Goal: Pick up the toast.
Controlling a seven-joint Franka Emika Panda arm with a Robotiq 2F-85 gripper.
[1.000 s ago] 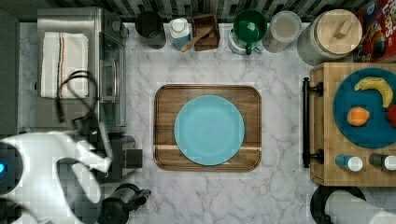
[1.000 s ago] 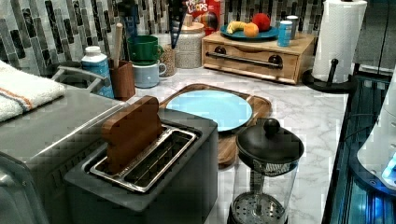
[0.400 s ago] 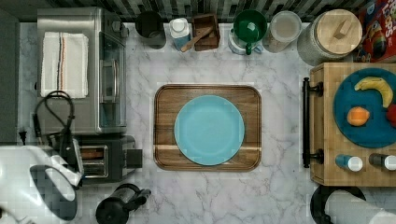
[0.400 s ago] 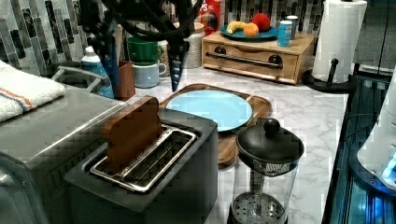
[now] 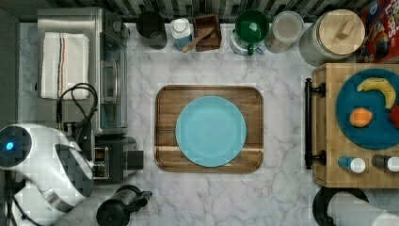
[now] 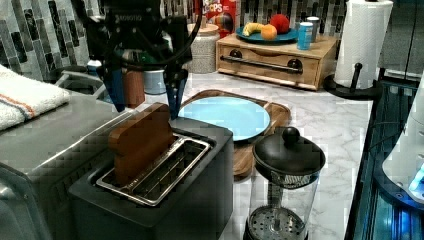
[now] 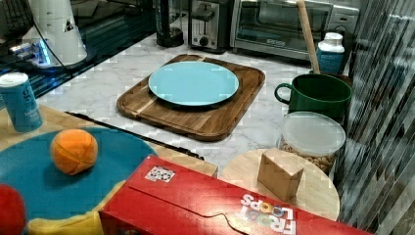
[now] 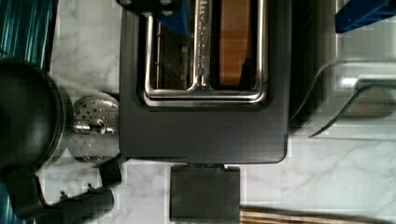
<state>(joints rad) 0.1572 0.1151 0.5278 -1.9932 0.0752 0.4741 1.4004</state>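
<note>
Our arm (image 5: pixel 44 165) sits at top view's lower left, wrist pointing straight down. Our gripper (image 6: pixel 145 102) hangs low at left view's left, blue fingers (image 6: pixel 176 95) spread wide, tips downward.

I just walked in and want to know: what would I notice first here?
Probably the toast standing up in the black toaster at the left view's lower left, with the open gripper just above it. Next, the light-blue plate on a wooden tray mid-counter.
</note>
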